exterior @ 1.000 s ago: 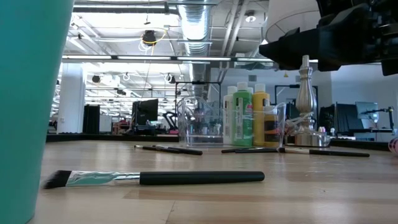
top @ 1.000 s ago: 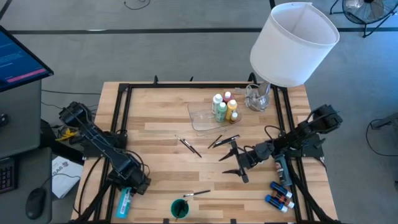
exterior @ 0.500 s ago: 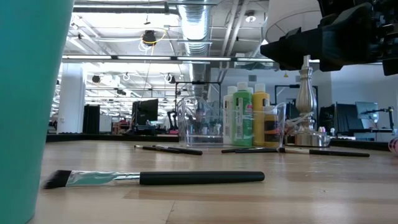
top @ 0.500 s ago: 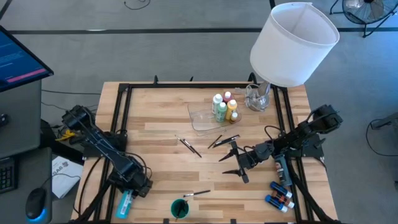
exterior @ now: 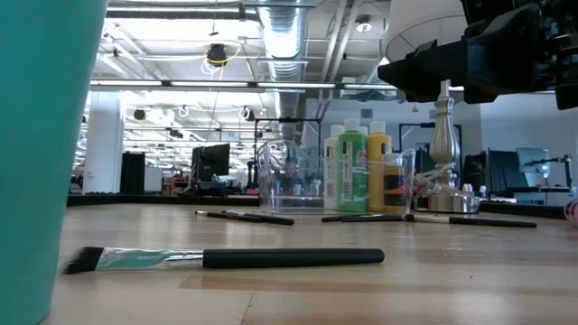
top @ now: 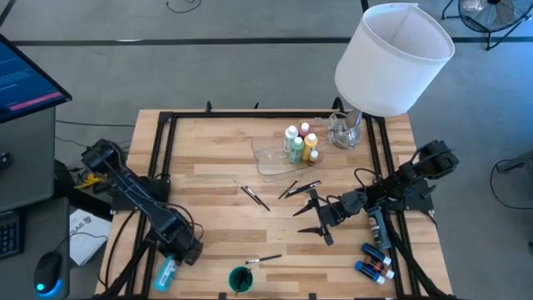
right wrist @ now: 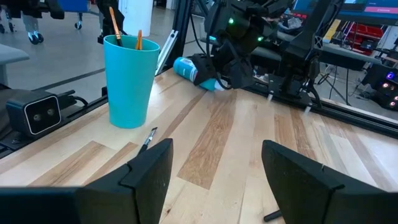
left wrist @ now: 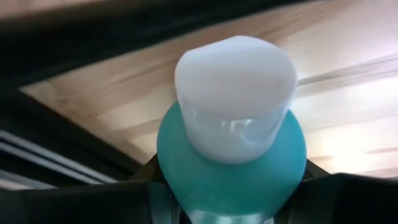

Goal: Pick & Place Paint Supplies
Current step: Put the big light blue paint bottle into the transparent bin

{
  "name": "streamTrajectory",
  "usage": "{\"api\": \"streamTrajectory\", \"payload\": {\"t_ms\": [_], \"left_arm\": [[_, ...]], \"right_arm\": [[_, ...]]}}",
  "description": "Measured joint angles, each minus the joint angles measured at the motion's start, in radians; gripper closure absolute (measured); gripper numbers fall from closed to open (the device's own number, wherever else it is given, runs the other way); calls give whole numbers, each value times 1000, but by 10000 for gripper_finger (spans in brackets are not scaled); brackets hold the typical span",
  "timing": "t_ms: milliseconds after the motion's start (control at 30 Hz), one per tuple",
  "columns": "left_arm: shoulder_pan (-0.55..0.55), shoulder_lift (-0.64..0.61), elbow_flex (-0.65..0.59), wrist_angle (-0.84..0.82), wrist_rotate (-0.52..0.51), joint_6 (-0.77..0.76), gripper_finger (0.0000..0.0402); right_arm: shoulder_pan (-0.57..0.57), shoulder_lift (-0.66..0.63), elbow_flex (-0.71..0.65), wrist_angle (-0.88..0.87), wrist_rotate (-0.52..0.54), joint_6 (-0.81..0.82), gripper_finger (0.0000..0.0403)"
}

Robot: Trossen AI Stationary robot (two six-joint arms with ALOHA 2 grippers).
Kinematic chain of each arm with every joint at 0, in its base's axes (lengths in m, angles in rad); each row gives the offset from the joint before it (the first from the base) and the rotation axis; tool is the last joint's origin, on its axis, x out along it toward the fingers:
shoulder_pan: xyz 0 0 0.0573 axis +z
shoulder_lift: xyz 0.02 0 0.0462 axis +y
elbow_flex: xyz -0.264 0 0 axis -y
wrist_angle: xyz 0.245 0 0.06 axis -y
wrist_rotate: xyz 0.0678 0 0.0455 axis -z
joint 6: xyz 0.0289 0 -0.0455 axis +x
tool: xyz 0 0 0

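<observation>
Over the last second the left gripper (top: 178,254) at the table's near-left corner had narrowed its jaws around the lying teal paint bottle (left wrist: 231,163), apparently a pick beginning, while the right gripper (top: 315,213) waited spread and empty right of centre.

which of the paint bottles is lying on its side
The teal bottle at the table's near left corner, by the left gripper. It lies flat on the wood, while the green, yellow and other bottles stand upright together in the clear tray.
</observation>
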Motion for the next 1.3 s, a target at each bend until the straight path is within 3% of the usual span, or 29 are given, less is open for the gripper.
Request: {"api": "streamTrajectory", "payload": {"t_ms": [167, 367, 567, 667, 833, 1033, 1233, 1300], "left_arm": [[12, -91, 0, -40, -130, 0, 293], [64, -255, 2, -232, -324, 81, 293], [225, -403, 4, -278, -543, 342, 294], [343, -430, 37, -277, -604, 538, 294], [505, -411, 166, -255, -694, 880, 294], [621, -334, 378, -198, -808, 1237, 295], [676, -219, 533, -68, -848, 1514, 295], [694, -181, 560, -35, -848, 1580, 295]], "right_arm": [[0, 0, 0, 0, 0, 0, 163], [0, 0, 0, 0, 0, 0, 163], [0, 0, 0, -8, 0, 10, 163], [0, 0, 0, -46, 2, 13, 163], [9, 0, 0, -57, 4, 50, 163], [75, 0, -10, -60, 19, 55, 163], [172, -5, -32, -40, 232, 110, 163], [199, -14, -45, -13, 250, 125, 163]]}}
